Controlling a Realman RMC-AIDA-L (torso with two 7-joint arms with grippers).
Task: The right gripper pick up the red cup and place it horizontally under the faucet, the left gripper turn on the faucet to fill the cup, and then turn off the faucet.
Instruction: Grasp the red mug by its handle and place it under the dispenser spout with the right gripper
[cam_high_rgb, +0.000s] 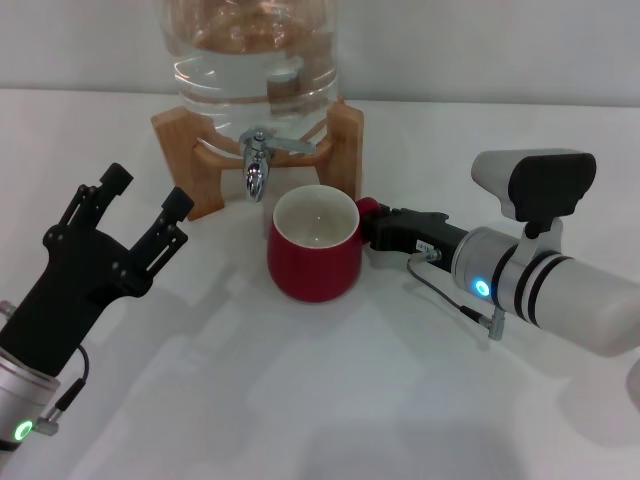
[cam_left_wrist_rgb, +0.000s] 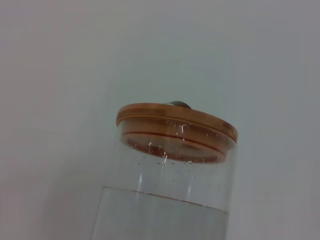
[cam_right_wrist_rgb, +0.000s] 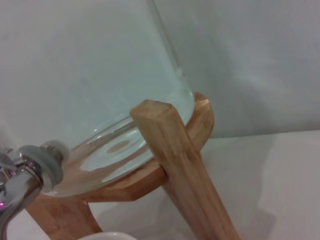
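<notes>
Closest to the head camera is the left gripper (cam_high_rgb: 143, 208), hanging low on the robot's left with its two fingers clearly spread apart and nothing between them, aimed up toward the faucet (cam_high_rgb: 258, 163) but well short of it. Red cup (cam_high_rgb: 314, 243) is standing upright on the white table (cam_high_rgb: 300, 400), mouth facing up, so its long axis is vertical, and the handle sticks out toward the robot's right. It sits just in front of the spout and slightly to the right of it, so I'd say not quite centred underneath. Right gripper (cam_high_rgb: 368, 222) is right at that handle and looks clamped on it, though the fingertips are mostly hidden behind the cup. My guess is we're at the tail end of the placing step: the cup probably wants a small nudge under the spout, then the left claw has to reach in for the short lever. Water jug (cam_left_wrist_rgb: 172, 190) on its wooden stand (cam_right_wrist_rgb: 175, 165) looks part full, and the cup looks dry inside.
</notes>
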